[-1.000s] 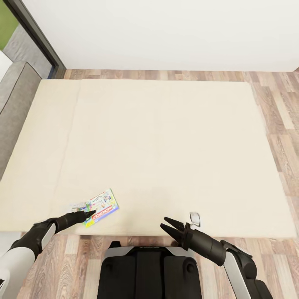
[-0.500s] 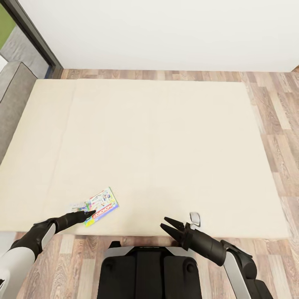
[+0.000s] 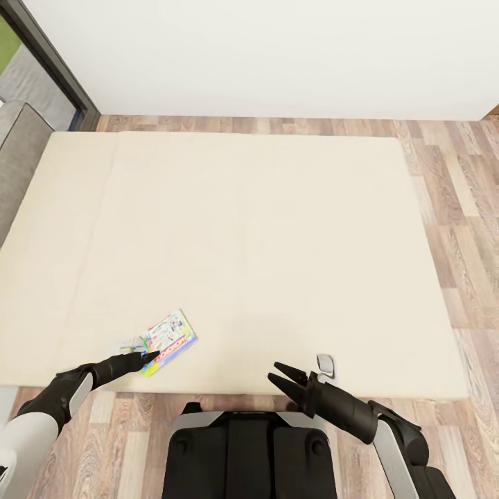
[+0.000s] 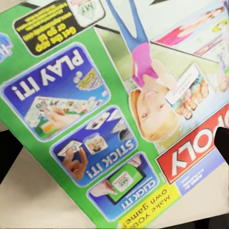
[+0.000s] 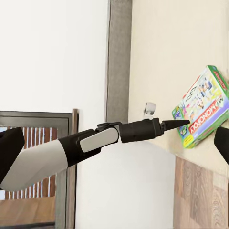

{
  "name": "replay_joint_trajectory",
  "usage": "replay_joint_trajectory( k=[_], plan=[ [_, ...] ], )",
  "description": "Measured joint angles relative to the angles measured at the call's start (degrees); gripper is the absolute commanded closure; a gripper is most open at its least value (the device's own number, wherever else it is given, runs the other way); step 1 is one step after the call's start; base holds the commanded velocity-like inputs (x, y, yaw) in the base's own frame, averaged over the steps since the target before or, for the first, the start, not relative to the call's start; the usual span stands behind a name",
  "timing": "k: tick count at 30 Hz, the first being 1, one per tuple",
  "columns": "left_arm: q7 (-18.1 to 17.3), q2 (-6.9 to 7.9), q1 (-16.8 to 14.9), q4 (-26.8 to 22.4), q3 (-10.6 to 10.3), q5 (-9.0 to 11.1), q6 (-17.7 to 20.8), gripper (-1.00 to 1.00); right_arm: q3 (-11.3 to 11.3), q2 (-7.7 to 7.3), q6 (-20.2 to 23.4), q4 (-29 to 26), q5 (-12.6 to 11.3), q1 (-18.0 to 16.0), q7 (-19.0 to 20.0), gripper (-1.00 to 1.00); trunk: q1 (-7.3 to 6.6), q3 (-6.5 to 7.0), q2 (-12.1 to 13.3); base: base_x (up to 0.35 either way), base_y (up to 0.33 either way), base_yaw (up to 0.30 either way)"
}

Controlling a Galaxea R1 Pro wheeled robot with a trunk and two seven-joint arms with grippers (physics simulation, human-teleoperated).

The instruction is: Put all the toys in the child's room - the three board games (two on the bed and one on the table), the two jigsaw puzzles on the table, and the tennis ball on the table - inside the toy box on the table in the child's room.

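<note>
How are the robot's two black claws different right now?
The left gripper has its fingers spread apart at the edge of the colourful board game, while the right gripper has its two fingers spread apart with nothing between them. The left gripper points at the game; the right gripper hangs over the bare edge of the bed. Both are black and pointed, low over the bed's near edge.

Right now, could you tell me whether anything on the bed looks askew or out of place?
Only mildly: the one board game in sight lies skewed to the bed edges near the front edge, at the left gripper tip. A small white object I cannot identify lies by the open right gripper.
</note>
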Motion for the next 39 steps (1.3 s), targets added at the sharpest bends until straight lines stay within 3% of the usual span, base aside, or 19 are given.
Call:
replay_joint_trajectory(
  k=[23, 28, 31, 35, 39],
  plan=[
    [-0.02, 0.03, 0.01, -0.02, -0.01, -0.02, 0.06, -1.0, -0.08, -0.01, 0.02, 0.01, 0.03, -0.03, 0.0, -1.0, 0.0, 0.0, 0.0, 0.0, -0.101, 0.0],
    [-2.82, 0.46, 0.01, -0.1, -0.08, -0.13, 0.3, -1.0, -0.19, -0.01, -0.03, 0.31, -0.01, -0.07, 0.0, -1.0, 0.0, 0.0, 0.0, 0.0, -0.005, 0.0],
    [-4.28, 1.94, -0.05, -0.64, 0.0, -0.24, 1.06, -1.0, -0.21, -0.01, -0.03, 0.41, -0.02, -0.07, -0.11, -1.0, 0.0, 0.0, 0.0, 0.0, 0.0, 0.0],
    [-5.9, 5.51, -0.09, -5.31, 0.1, -0.12, 6.05, -1.0, -0.17, -0.01, -0.03, 0.45, -0.01, -0.07, -1.16, -1.0, 0.0, 0.0, 0.0, 0.0, 0.0, 0.0],
    [-6.57, 6.47, -0.09, -11.66, 0.12, -0.28, 11.0, -1.0, -0.14, -0.01, -0.03, 0.46, -0.01, -0.07, -1.46, -1.0, 0.0, 0.0, 0.0, 0.0, 0.0, 0.0]
  ],
)
